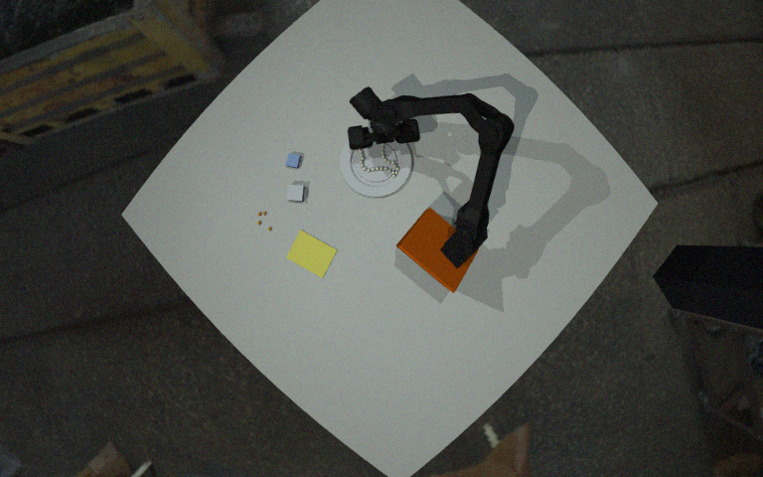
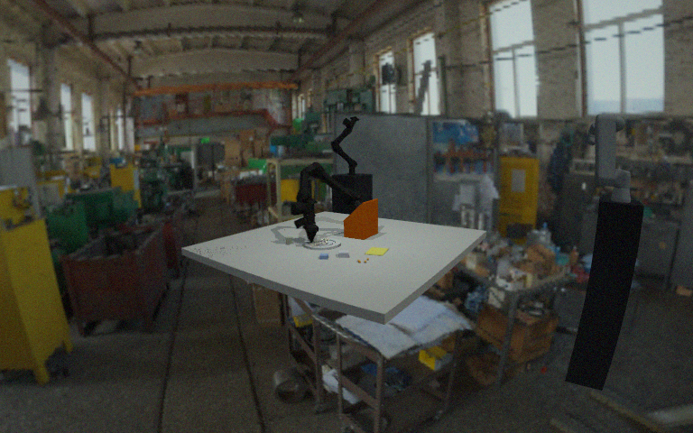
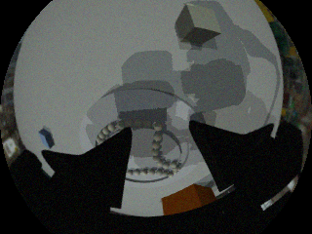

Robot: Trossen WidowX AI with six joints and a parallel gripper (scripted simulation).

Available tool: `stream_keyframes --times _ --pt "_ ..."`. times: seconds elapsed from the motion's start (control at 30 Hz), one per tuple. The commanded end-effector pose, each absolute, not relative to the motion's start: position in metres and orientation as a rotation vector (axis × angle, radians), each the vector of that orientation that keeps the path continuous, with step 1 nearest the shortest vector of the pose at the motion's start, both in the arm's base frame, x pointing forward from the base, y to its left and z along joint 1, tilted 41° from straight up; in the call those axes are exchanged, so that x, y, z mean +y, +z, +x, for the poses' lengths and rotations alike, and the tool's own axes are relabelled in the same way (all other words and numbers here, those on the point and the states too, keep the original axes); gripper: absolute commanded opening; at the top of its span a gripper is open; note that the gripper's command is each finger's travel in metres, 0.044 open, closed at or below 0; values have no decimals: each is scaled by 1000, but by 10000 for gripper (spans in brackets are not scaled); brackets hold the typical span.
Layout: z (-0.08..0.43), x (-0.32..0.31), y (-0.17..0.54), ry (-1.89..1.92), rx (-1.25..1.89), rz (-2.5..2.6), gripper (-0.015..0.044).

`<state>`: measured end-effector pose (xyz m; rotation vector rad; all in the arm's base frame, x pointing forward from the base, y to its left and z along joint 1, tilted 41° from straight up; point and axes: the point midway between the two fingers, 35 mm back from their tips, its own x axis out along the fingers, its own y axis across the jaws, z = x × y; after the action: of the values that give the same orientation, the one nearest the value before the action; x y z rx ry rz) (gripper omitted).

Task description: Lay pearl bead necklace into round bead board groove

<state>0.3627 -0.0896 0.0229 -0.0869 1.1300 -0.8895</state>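
The pearl bead necklace (image 1: 380, 168) (image 3: 157, 146) lies on the pale round bead board (image 1: 376, 192) (image 3: 195, 168). In the wrist view its upper left stretch follows the groove. From the top it turns inward, runs down across the inside of the ring, bends near the lower right and comes back left, inside the groove line. The groove's right side shows no beads. The left finger hides part of the necklace. My gripper (image 1: 383, 137) (image 2: 310, 240) (image 3: 161, 128) is open, low over the board, its fingertips on either side of the necklace's upper bend, with nothing held.
A tan block (image 3: 197, 24) (image 2: 289, 240) stands beyond the board. A blue block (image 1: 293, 160) (image 3: 46, 137), a pale grey block (image 1: 295, 193), several small orange pieces (image 1: 259, 223) and a yellow sheet (image 1: 312, 253) lie aside. A tall orange block (image 1: 427, 241) (image 2: 361, 222) stands under the arm's rear.
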Motion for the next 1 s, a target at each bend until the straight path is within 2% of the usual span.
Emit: stream_keyframes --times 0.0,0.03,0.77,0.97 --pt "363 -86 26 -884 1131 -86 420" --pt "362 -89 23 -888 1132 -88 440" --pt "362 -87 26 -884 1131 -86 440" --pt "353 -62 41 -983 1046 67 282"
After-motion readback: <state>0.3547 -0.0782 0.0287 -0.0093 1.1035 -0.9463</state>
